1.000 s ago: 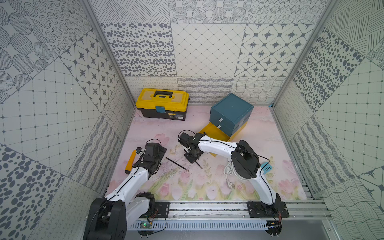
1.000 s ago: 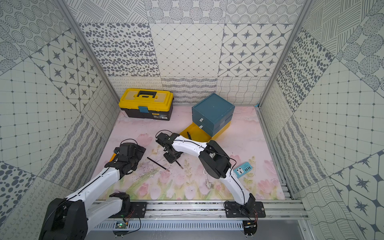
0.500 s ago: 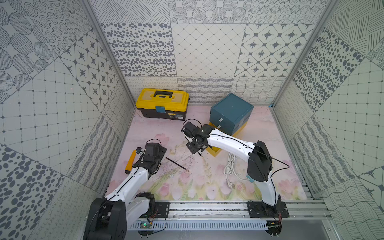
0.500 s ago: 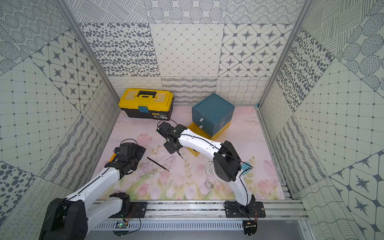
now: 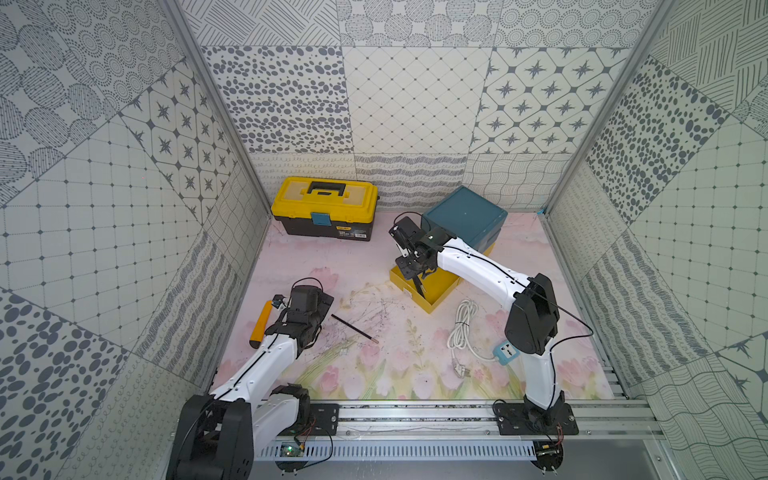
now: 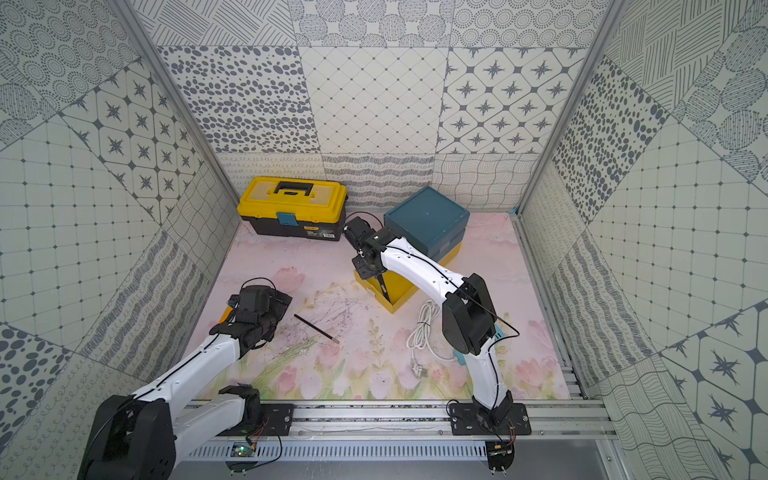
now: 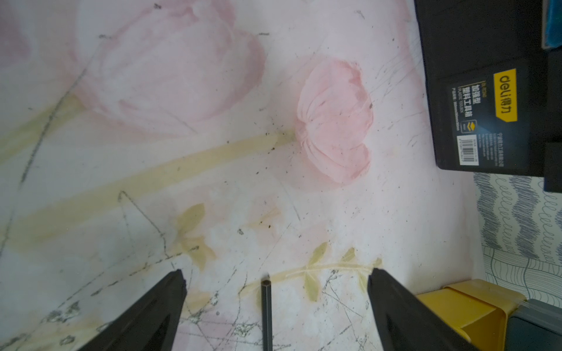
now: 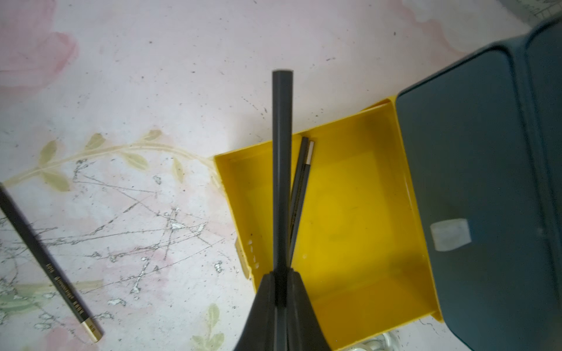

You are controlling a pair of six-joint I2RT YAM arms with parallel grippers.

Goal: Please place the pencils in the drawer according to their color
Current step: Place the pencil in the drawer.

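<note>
My right gripper [image 8: 281, 275] is shut on a dark grey pencil [image 8: 282, 170], held above the pulled-out yellow drawer [image 8: 231, 188] of the teal drawer chest [image 5: 465, 220]. Another dark pencil [image 8: 299, 194] with a silver cap lies inside that yellow drawer. In both top views the right gripper [image 5: 409, 270] hangs over the yellow drawer [image 5: 440, 297] at its back-left side. A black pencil [image 5: 353, 328] lies on the mat. My left gripper [image 7: 276, 273] is open, and the end of that pencil [image 7: 266, 313] lies between its fingers, untouched.
A yellow-and-black toolbox [image 5: 324, 212] stands at the back left. An orange tool [image 5: 259, 324] lies left of the left arm. A coiled white cable [image 5: 461, 332] with a blue socket [image 5: 507, 353] lies right of centre, near the right arm.
The right arm has carried its pencil from the middle of the mat back and to the right, over the open yellow drawer. The left arm has not moved.
</note>
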